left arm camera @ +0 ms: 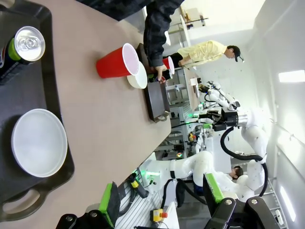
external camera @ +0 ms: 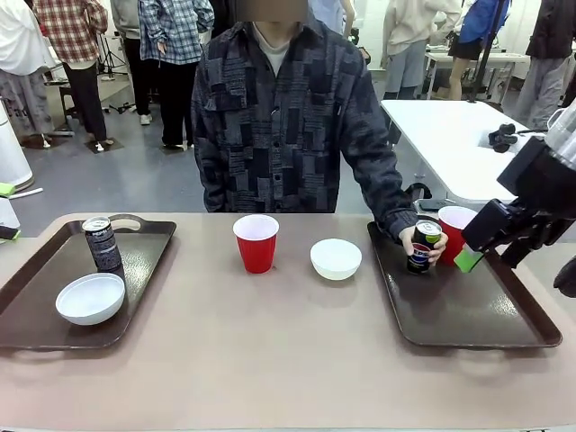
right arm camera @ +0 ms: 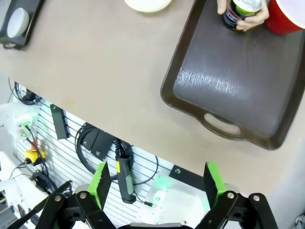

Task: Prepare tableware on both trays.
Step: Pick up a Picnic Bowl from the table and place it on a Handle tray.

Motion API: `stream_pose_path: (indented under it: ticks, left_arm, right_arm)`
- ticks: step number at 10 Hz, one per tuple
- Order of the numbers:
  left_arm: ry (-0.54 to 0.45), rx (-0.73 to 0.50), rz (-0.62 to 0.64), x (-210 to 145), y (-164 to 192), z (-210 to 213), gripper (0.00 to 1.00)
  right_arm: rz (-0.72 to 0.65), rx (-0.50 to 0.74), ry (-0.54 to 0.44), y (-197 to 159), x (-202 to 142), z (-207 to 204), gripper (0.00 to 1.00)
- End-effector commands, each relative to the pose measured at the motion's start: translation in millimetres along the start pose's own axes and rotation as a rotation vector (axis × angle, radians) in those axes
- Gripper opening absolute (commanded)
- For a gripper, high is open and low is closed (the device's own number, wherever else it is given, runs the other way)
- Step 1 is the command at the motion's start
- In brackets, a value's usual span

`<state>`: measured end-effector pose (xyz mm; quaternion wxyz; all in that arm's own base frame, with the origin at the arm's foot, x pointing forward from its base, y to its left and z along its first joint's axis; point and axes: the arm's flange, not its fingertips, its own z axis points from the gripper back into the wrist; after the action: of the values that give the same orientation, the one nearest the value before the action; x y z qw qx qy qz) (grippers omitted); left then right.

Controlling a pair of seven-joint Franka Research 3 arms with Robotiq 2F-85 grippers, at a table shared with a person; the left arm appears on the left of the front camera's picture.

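The left tray [external camera: 31, 297] carries a black-green can [external camera: 102, 243] and a white bowl [external camera: 90, 298]. A red cup [external camera: 256, 242] and a second white bowl [external camera: 336, 258] stand on the bare table between the trays. On the right tray [external camera: 486, 315], a person's hand [external camera: 409, 241] grips a Pepsi can [external camera: 423, 247] beside another red cup [external camera: 454, 230]. My right gripper [external camera: 481, 252] hovers open and empty over that tray's far right side. In the left wrist view, my left gripper [left arm camera: 162, 200] is open and empty, with the bowl [left arm camera: 39, 142] and can [left arm camera: 26, 45] ahead of it.
In the right wrist view the open right gripper [right arm camera: 157, 183] looks down past the table's near edge, onto the right tray [right arm camera: 228, 86], the Pepsi can [right arm camera: 240, 12] and the cup [right arm camera: 286, 16]. The person stands at the far side.
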<state>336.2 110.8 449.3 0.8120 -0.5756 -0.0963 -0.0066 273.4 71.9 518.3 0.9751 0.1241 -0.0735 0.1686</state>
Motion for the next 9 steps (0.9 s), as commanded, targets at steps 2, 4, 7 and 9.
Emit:
stream_pose_path:
  ticks: [2, 4, 7, 9]
  left_arm:
    - [-0.004, -0.016, -0.005, 0, -1, 2, 0.92]
    - [-0.004, -0.016, -0.005, 0, -1, 2, 0.92]
    - [-0.004, -0.016, -0.005, 0, -1, 2, 0.92]
    - [-0.004, -0.016, -0.005, 0, -1, 2, 0.92]
  right_arm:
    - [-0.015, 0.002, 0.013, -8, -42, -62, 1.00]
    - [-0.026, -0.003, 0.013, -8, -43, -62, 1.00]
    - [-0.140, -0.040, -0.053, -3, 13, -82, 1.00]
    - [-0.229, -0.095, -0.039, 10, 83, -117, 1.00]
